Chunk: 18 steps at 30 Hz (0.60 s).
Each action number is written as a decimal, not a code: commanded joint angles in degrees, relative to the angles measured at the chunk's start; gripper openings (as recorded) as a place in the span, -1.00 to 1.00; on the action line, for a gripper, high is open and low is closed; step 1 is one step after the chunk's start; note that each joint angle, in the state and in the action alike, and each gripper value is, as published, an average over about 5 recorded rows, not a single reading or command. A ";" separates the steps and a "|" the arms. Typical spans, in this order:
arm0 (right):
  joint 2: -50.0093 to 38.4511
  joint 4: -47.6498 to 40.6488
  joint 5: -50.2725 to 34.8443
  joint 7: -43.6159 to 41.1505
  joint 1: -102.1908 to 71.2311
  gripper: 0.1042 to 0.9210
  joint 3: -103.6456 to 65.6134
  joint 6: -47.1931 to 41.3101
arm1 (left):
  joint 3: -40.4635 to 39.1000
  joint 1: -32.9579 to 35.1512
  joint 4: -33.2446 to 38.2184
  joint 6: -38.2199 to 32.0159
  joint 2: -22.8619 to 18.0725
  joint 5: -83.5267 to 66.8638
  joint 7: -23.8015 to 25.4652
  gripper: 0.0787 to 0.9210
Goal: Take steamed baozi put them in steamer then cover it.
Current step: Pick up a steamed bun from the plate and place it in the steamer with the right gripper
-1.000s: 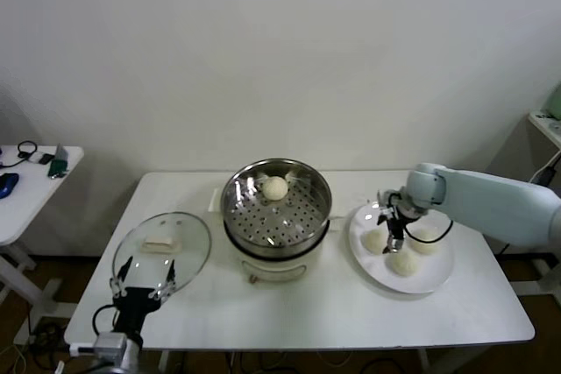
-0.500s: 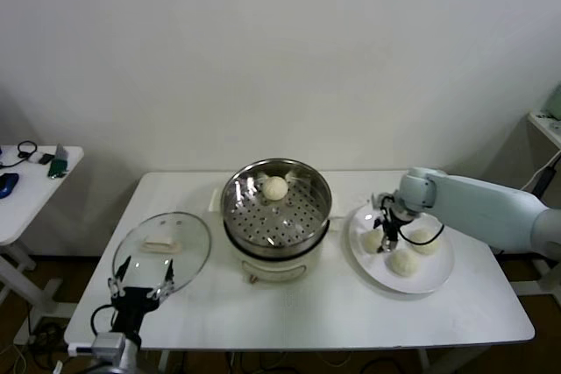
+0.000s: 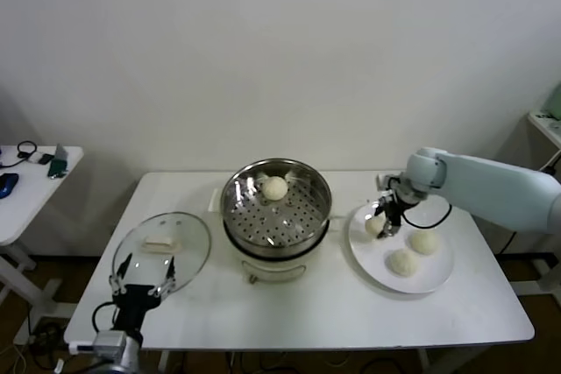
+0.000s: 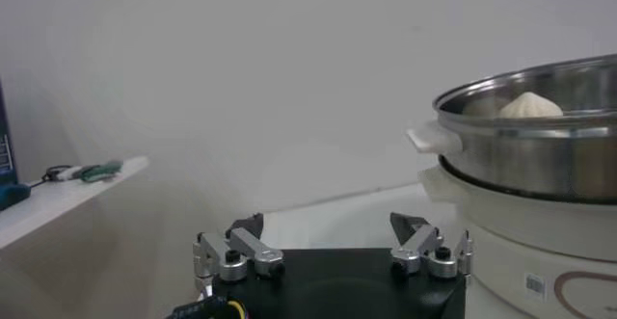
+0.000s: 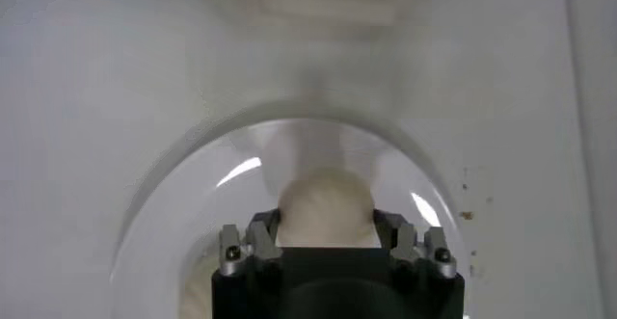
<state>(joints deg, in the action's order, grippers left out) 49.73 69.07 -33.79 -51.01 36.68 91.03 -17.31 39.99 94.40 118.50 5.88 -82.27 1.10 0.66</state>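
Observation:
One steamed baozi lies on the perforated floor of the steamer, at its far side. My right gripper is shut on another baozi at the left edge of the white plate, held just above it. In the right wrist view this bun fills the gap between the fingers. Two more buns rest on the plate. My left gripper stands open at the table's front left, by the glass lid; its wrist view shows the steamer alongside.
The glass lid with its cream handle lies flat on the white table, left of the steamer. A low side table with small items stands further left. A shelf edge shows at the far right.
My right gripper has closed on the left-hand bun and raised it slightly. The left arm has stayed still.

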 commanded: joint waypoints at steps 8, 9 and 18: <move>9.02 9.26 -16.61 -2.36 28.45 0.34 6.28 -1.17 | -0.37 -0.63 1.09 0.66 0.29 -0.06 0.22 0.77; 10.46 9.62 -17.67 -1.88 28.75 0.34 5.31 -1.71 | -0.44 -0.65 1.17 0.66 0.33 -0.07 0.22 0.77; 25.94 7.79 -19.07 4.46 20.43 0.34 -0.54 -6.08 | -0.43 -0.27 2.13 0.54 0.80 -0.68 0.16 0.77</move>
<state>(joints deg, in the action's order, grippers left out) 65.81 75.93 -48.38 -49.02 55.70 92.19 -21.47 39.55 94.12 120.39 6.43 -81.48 0.53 0.83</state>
